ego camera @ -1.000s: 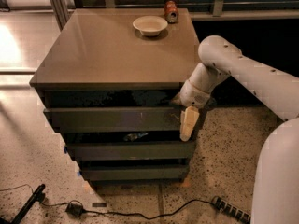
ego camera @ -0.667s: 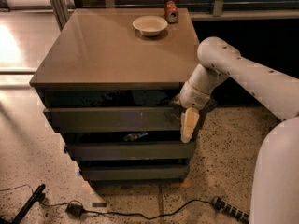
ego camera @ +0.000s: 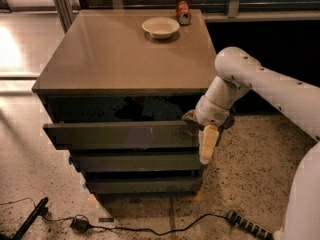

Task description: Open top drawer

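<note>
**Gripper at the right end of the top drawer**

Your gripper (ego camera: 206, 141) is sitting at the front right corner of the bench (ego camera: 115, 59), just under the top plate. It is touching the right end of the top drawer (ego camera: 122, 134). A pale part of it is hanging down in front of the drawer's end and is reaching over the front below. Whether the gripper is closed on the drawer or only resting against it, you cannot tell from this view. The white arm (ego camera: 260, 81) is coming in from the right side and is bending down toward that corner.

The top drawer is lying along the front edge of the bench, directly below the top plate, and a dark gap is showing above it. Its front is appearing to stand a little further out than the two lower fronts (ego camera: 135, 161).

On the bench, a pale bowl (ego camera: 160, 27) is sitting near the back edge. A red-brown can (ego camera: 183, 12) is sitting just beside it, toward the back right corner. On the floor (ego camera: 250, 184), a black cable (ego camera: 150, 230) is running in front of the bench.
</note>
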{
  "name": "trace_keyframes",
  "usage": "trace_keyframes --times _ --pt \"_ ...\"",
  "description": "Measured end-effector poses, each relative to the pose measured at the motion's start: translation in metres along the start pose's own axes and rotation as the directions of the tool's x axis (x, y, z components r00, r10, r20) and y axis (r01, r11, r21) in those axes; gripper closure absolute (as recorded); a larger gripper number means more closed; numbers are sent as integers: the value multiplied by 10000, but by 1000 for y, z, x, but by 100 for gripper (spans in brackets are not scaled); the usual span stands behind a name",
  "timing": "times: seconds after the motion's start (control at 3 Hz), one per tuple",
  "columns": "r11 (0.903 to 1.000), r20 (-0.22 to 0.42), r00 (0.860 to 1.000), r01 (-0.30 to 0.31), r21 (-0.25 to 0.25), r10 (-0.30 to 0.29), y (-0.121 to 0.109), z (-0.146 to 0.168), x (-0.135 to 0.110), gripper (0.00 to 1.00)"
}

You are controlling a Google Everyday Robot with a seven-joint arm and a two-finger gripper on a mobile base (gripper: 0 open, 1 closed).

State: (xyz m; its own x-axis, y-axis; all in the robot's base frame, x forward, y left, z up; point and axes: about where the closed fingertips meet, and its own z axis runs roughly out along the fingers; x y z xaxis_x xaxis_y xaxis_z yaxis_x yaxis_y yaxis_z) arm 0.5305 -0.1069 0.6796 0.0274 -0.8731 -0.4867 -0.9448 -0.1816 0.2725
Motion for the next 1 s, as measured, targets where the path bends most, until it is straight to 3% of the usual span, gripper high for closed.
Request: trace_keyframes --times 1.0 --pt "9999 21 9999 102 -66 -102 17 5 9 0"
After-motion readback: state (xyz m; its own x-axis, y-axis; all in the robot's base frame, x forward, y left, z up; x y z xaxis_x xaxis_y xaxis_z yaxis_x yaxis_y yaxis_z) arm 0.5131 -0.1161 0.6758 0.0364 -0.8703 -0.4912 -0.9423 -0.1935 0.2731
